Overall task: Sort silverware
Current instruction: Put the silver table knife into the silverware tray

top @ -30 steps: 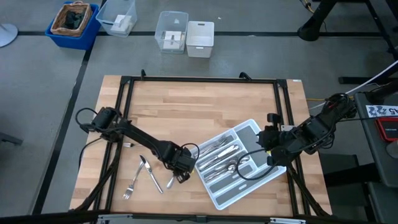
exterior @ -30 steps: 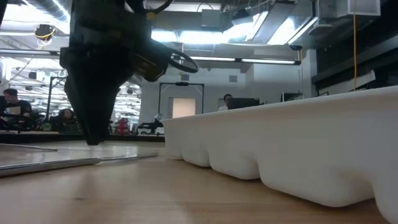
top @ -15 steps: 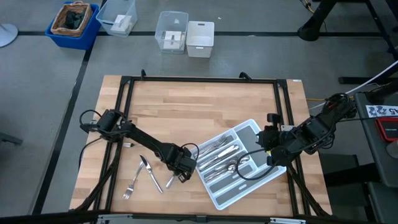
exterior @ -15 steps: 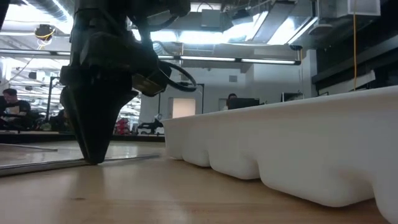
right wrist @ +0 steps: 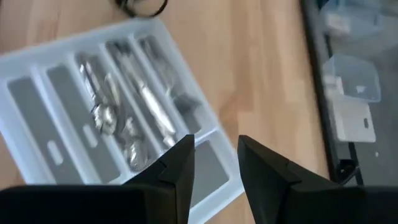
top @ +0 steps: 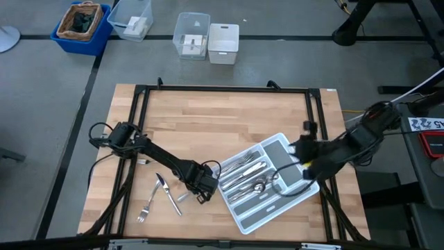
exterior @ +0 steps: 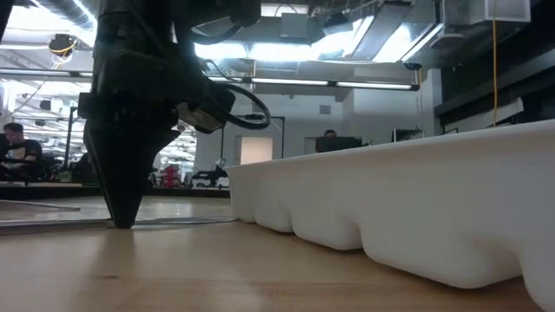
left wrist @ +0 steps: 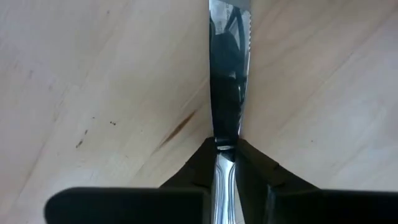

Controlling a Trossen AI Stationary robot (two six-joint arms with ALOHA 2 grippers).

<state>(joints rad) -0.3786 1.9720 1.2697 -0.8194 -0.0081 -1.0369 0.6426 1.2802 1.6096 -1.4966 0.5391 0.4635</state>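
A table knife (left wrist: 227,74) with a serrated blade lies flat on the wooden table (top: 229,118), left of the grey tray (top: 260,208). My left gripper (top: 201,191) points down on it, shut on it, its tip at the tabletop in the low view (exterior: 121,221). More silverware lies loose to its left: a fork (top: 147,207) and another slim piece (top: 168,196). Several pieces lie in the tray's compartments (top: 246,170). My right gripper (right wrist: 214,155) hangs open above the tray's right end (top: 303,158), touching nothing. My left gripper pinches the knife between its two fingers (left wrist: 199,171) at the handle's top (left wrist: 224,163), just below the blade. The fingers come from above, pointing down, one on each long side of the knife. The knife lies flat on the table.
A black frame rail (top: 222,89) runs around the tabletop. Beyond the far edge stand clear plastic boxes (top: 191,35) and a blue bin (top: 82,24). In the low view the tray's white wall (exterior: 390,199) rises to the right of my left gripper.
My left gripper has sunk straight down over the knife until its fingertips reach the tabletop. The loose fork and the piece beside it have stayed where they were.
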